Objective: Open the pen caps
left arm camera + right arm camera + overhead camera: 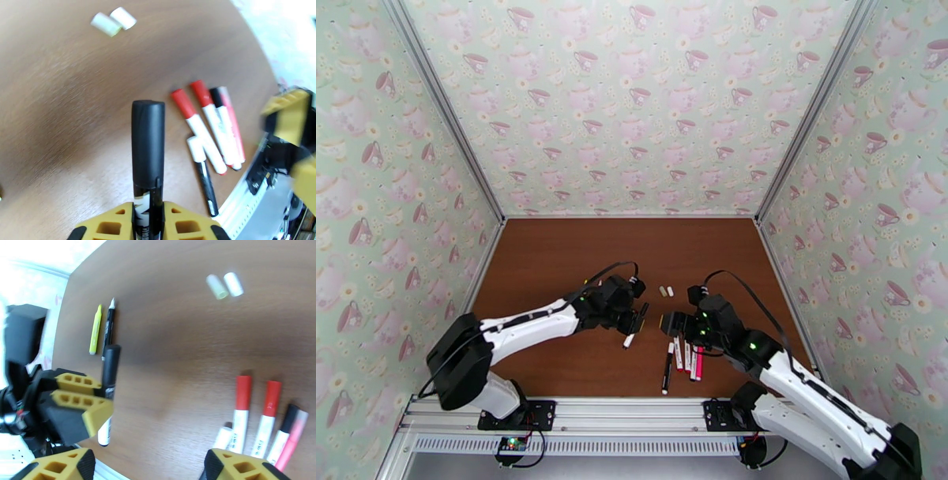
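My left gripper (148, 216) is shut on a white-barrelled pen (630, 338), held off the table. Its black cap (148, 138) is still on and points away from the wrist camera. In the right wrist view the left gripper (102, 398) holds this pen (110, 365) at the left. My right gripper (666, 323) is just right of it with jaws open and nothing between its fingers (59, 467). Two loose pale pen caps (225, 285) lie side by side farther back. Several capped pens (683, 359) lie in a row on the table near my right gripper. Two have red caps (243, 389).
A yellow pen (95, 329) and a black pen (108, 327) with a white tip lie side by side behind my left gripper. The brown table (553, 260) has patterned walls on three sides. Its near edge meets the metal rail (632, 410) holding the arm bases.
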Robot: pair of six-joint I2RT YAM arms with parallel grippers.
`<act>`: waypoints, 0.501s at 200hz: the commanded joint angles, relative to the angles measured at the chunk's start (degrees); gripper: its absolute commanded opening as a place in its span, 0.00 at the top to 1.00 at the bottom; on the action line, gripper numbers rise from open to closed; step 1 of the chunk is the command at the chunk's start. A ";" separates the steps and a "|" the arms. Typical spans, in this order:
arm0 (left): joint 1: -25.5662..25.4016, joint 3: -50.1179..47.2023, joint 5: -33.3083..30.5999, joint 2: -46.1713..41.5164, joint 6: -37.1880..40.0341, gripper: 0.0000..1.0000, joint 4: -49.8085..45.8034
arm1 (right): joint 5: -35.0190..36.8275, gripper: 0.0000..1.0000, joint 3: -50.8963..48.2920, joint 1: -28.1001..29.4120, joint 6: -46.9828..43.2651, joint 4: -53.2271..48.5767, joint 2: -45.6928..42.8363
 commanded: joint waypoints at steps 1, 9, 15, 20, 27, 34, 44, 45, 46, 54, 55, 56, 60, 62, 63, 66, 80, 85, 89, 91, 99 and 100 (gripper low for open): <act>0.25 -2.88 4.39 -3.13 3.49 0.80 5.47 | -5.70 0.28 5.64 0.07 -0.03 5.31 4.85; 0.25 -3.65 4.44 -3.93 3.52 0.80 6.59 | -6.86 0.30 7.23 0.01 -0.37 5.63 6.59; 0.20 -4.14 4.39 -4.50 3.44 0.79 7.39 | -7.34 0.32 8.25 -0.09 -0.48 5.82 7.97; 0.17 -4.58 4.46 -4.94 3.29 0.79 8.12 | -7.90 0.33 9.10 -0.21 -0.55 5.97 8.94; 0.11 -5.09 4.45 -5.39 3.04 0.79 8.94 | -8.42 0.35 10.05 -0.18 -0.64 6.15 10.26; 0.08 -5.49 4.43 -5.87 2.93 0.79 9.54 | -9.04 0.37 11.24 -0.21 -0.66 6.15 11.43; 0.02 -5.97 4.47 -6.35 2.77 0.79 10.30 | -9.48 0.39 12.60 -0.23 -0.66 6.24 13.17; -0.04 -6.00 4.49 -6.44 2.71 0.79 10.37 | -9.54 0.39 12.70 -0.23 -0.66 6.24 13.30; -0.03 -6.06 4.50 -6.44 2.68 0.79 10.44 | -9.53 0.40 12.84 -0.23 -0.66 6.24 13.50; 0.00 -6.51 4.62 -6.92 2.38 0.79 11.27 | -9.68 0.41 13.89 -0.23 -0.75 5.86 14.67; 0.00 -6.49 4.61 -6.94 2.34 0.79 11.38 | -9.65 0.41 13.96 -0.18 -0.75 5.79 14.85; -0.01 -6.57 4.60 -6.99 2.32 0.79 11.48 | -9.58 0.41 14.04 -0.21 -0.75 5.71 14.98; 0.05 -6.71 4.75 -7.18 2.16 0.79 11.92 | -9.48 0.42 14.58 -0.16 -0.82 5.41 15.51; 0.05 -6.86 4.77 -7.28 2.09 0.79 12.08 | -9.45 0.43 14.77 -0.14 -0.83 5.31 15.69; 0.02 -6.93 4.77 -7.34 2.07 0.79 12.14 | -9.44 0.43 14.89 -0.14 -0.88 5.16 15.84; 0.00 -6.97 4.77 -7.46 1.98 0.79 12.33 | -9.24 0.44 15.11 -0.22 -0.85 4.84 16.09; -0.01 -7.32 4.86 -8.25 1.70 0.80 13.25 | -9.22 0.46 15.93 -0.22 -0.93 4.34 17.22; -0.01 -7.35 4.99 -8.42 1.69 0.80 13.45 | -9.11 0.48 16.29 -0.19 -1.05 4.05 17.61; -0.01 -7.50 4.95 -8.57 1.69 0.80 13.64 | -9.08 0.48 16.51 -0.17 -1.10 3.82 17.89; -0.01 -7.47 4.99 -8.62 1.62 0.80 13.72 | -9.08 0.48 16.59 -0.17 -1.17 3.68 18.02; -0.01 -7.36 4.96 -8.76 1.69 0.80 13.73 | -9.10 0.49 16.96 -0.18 -1.36 3.39 18.55; -0.01 -7.40 4.95 -8.74 1.69 0.80 13.71 | -9.14 0.49 16.99 -0.20 -1.40 3.36 18.63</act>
